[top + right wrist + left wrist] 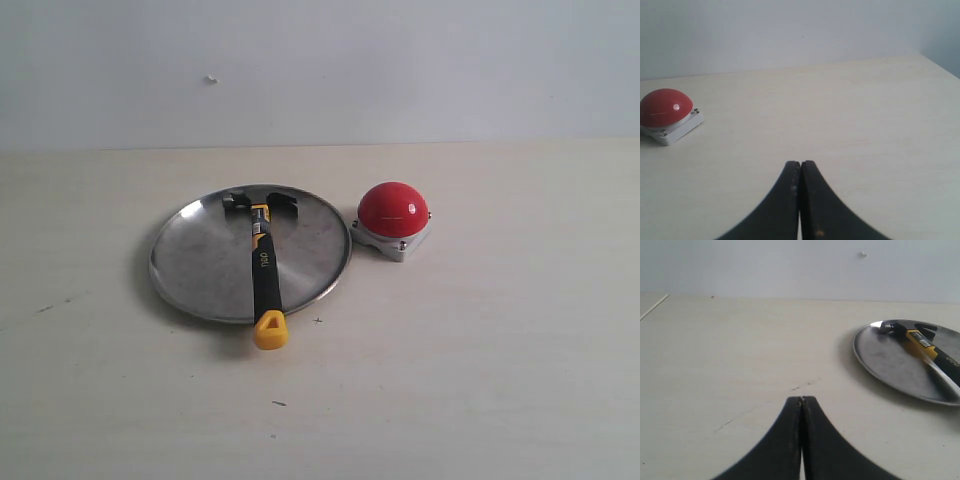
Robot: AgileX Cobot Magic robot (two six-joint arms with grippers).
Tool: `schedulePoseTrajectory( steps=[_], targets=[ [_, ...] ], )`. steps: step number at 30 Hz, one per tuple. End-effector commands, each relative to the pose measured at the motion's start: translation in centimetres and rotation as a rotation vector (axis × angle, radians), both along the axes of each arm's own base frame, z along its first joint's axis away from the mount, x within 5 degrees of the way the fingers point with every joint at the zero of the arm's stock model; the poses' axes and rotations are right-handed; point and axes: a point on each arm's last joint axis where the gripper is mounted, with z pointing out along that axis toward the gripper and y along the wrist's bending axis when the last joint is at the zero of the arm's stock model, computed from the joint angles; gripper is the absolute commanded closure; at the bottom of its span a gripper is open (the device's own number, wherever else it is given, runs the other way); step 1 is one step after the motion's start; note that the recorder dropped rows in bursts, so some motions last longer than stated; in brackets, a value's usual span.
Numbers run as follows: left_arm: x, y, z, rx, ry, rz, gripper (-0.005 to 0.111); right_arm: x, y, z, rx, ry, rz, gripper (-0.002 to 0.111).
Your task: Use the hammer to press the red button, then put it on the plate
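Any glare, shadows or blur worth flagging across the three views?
Exterior view: soft even light, a small highlight on the red button, a faint shadow beside the plate, overall slightly soft. Left wrist view: a white glare streak on the hammer handle; shut jaws of the left gripper are a black silhouette. Right wrist view: same pinpoint highlight on the red button, no harsh shadows.

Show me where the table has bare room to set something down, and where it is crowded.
Bare table lies right of the red button, left of the plate, and along the near edge past the yellow end of the hammer. Crowded: the narrow gap between plate and button, and the plate itself, which the hammer crosses rim to rim.
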Motion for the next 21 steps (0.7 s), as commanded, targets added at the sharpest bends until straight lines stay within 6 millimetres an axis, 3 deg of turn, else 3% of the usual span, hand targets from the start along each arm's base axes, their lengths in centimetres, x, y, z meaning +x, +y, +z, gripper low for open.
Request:
schedulePoseTrajectory(
  steps=[1,21],
  targets=[
    [-0.05,-0.03,-0.66,-0.025,0.030,0.004,0.107,-0.02,-0.03,-0.08,-0.003,-0.005,-0.005,0.108],
    [0.05,-0.04,-0.82,-0.030,0.012,0.005,0.107,-0.02,-0.03,-0.08,-0.003,-0.005,-0.005,0.108]
  ],
)
